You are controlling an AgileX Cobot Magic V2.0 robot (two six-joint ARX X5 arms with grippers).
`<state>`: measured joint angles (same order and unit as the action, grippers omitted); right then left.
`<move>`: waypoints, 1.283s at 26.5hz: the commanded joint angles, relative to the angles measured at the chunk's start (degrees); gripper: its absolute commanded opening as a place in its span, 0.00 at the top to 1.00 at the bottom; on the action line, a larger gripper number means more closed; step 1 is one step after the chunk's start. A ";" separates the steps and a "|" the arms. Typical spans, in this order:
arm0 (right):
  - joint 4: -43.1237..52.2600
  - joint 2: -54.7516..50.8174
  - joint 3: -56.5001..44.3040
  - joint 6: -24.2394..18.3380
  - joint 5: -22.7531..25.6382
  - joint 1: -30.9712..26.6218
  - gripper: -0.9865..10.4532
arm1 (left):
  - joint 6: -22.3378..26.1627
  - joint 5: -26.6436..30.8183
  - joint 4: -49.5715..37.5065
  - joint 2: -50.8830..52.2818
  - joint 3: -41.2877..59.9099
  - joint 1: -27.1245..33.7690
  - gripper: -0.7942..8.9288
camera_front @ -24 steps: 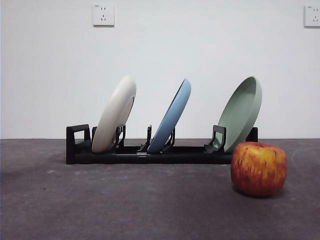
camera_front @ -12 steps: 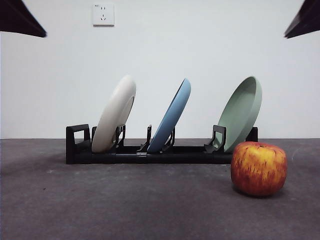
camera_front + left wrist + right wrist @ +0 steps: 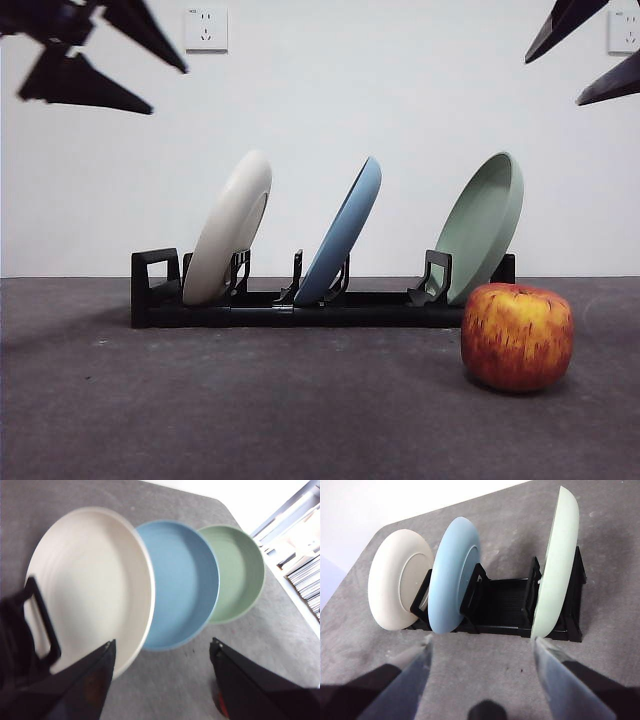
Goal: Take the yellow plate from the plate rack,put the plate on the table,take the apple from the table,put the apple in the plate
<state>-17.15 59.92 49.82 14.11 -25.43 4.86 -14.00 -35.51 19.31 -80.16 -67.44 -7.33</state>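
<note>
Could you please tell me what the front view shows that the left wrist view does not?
Only the front view shows the whole apple on the table, clear of the plate rack, and wall sockets. Only the left wrist view shows the plates' inner faces and shelving past the table edge. Both show the yellow plate, blue plate and green plate standing in a row, and the open left gripper.
</note>
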 commanded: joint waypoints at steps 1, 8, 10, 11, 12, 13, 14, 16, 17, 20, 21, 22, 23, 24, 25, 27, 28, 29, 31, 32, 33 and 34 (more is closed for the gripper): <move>0.17 0.20 0.20 -0.57 -0.15 0.09 0.61 | 2.29 1.38 1.11 -4.68 -5.01 -2.05 0.60; 0.17 0.20 0.20 -0.55 -0.17 0.09 0.61 | 4.09 5.60 6.93 -15.28 -16.33 -6.16 0.60; 0.17 0.20 0.20 -0.55 -0.17 0.09 0.61 | 4.15 5.64 6.93 -17.70 -17.92 -6.97 0.60; 0.17 0.20 0.20 -0.55 -0.17 0.09 0.61 | 4.11 5.77 6.75 -18.71 -18.36 -7.28 0.60; 0.17 0.20 0.20 -0.55 -0.17 0.09 0.61 | 3.91 6.16 6.16 -19.69 -18.58 -7.56 0.60; 0.17 0.20 0.20 -0.55 -0.17 0.09 0.61 | 3.65 7.30 5.75 -20.61 -18.60 -7.91 0.60; 0.17 0.20 0.20 -0.55 -0.15 0.09 0.61 | 3.67 8.39 5.68 -21.20 -18.60 -8.17 0.60; 0.17 0.20 0.20 -0.55 -0.17 0.09 0.61 | 3.72 10.67 5.90 -22.32 -18.60 -8.70 0.60; 0.17 0.20 0.20 -0.55 -0.17 0.09 0.61 | 3.74 11.56 5.90 -22.67 -18.60 -8.81 0.60; 0.17 0.20 0.20 -0.55 -0.15 0.09 0.61 | 3.74 12.96 5.53 -22.88 -18.60 -8.87 0.60; 0.17 0.20 0.20 -0.55 -0.15 0.09 0.61 | 3.74 12.94 5.22 -22.88 -18.60 -8.87 0.60; 0.17 0.20 0.20 -0.57 -0.13 0.07 0.61 | 3.74 12.59 4.94 -22.88 -18.60 -8.87 0.65; 0.17 0.20 0.20 -0.55 -0.11 0.07 0.61 | 3.76 12.22 4.81 -22.88 -18.60 -8.87 0.71; 0.17 0.20 0.20 -0.57 -0.11 0.07 0.61 | 3.80 11.98 4.81 -22.88 -18.60 -8.85 0.79; 0.17 0.20 0.20 -0.55 -0.11 0.07 0.61 | 4.00 11.67 4.85 -22.88 -18.60 -8.81 0.87; 0.17 0.20 0.20 -0.55 -0.11 0.09 0.61 | 4.92 11.26 4.85 -22.88 -18.60 -8.81 0.93; 0.17 0.20 0.20 -0.55 -0.11 0.07 0.61 | 5.31 11.26 4.85 -22.88 -18.60 -8.81 0.93; 0.17 0.20 0.20 -0.55 -0.11 0.09 0.61 | 5.31 11.26 4.83 -22.88 -18.60 -8.81 0.93; 0.17 0.20 0.20 -0.55 -0.11 0.09 0.61 | 5.31 10.93 4.81 -22.88 -18.73 -8.81 0.93; 0.17 0.20 0.20 -0.55 -0.11 0.09 0.61 | 5.31 10.71 4.83 -22.88 -18.88 -8.81 0.93; 0.17 0.20 0.20 -0.55 -0.11 0.09 0.61 | 5.31 9.75 4.83 -22.80 -19.06 -8.81 0.93; 0.15 0.20 0.20 -0.55 -0.11 0.07 0.61 | 5.29 8.63 4.83 -22.67 -19.34 -8.81 0.93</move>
<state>-17.15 59.92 49.82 14.09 -25.47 4.86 -9.91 -26.83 24.36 -102.74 -86.56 -16.47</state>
